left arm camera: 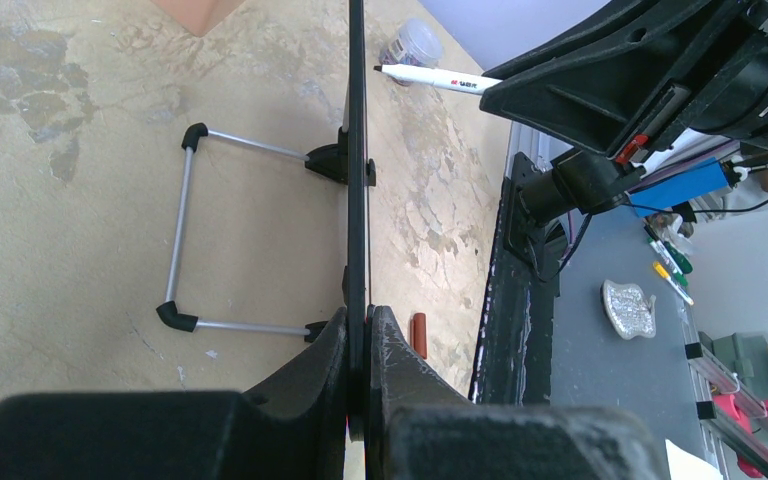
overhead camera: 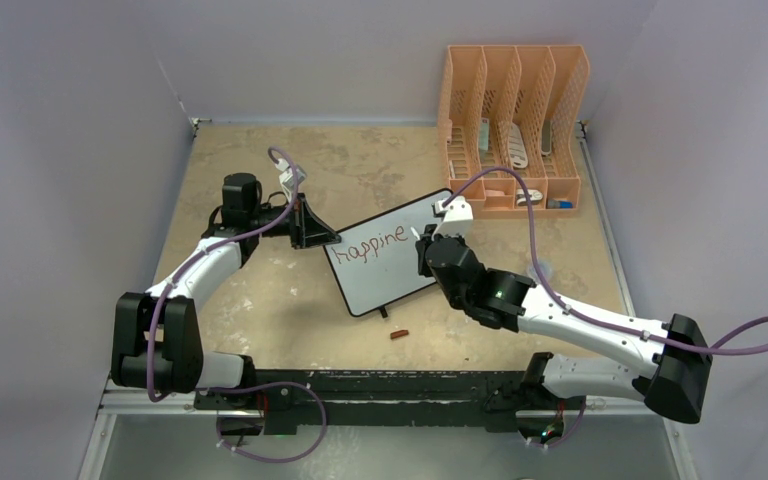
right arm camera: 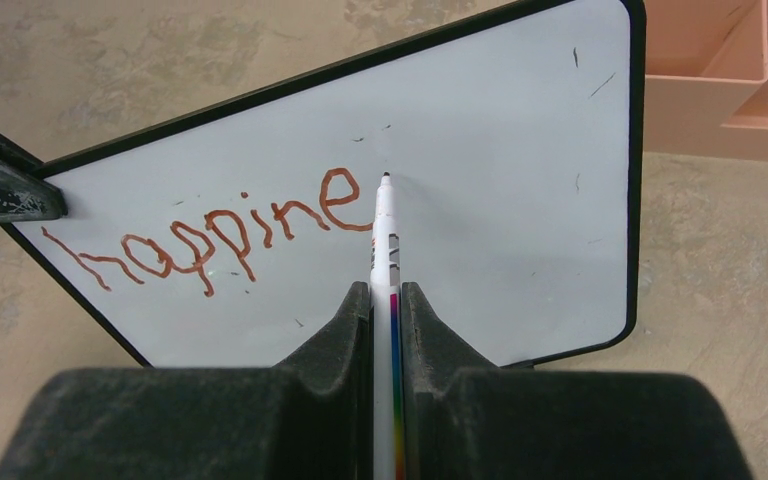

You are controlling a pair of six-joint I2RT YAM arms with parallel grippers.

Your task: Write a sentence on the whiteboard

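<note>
Right claw [right arm camera: 385, 295] grips marker [right arm camera: 383, 225] at lettering [right arm camera: 210, 235]; stand [left arm camera: 180, 230] shows from left wrist.

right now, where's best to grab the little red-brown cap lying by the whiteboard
Probably across the middle of the cap, straight down from above: it lies on its side on the table, so its narrow width is easy to straddle.

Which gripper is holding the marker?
The right gripper, shut on the marker; the left gripper clamps the whiteboard edge instead.
</note>
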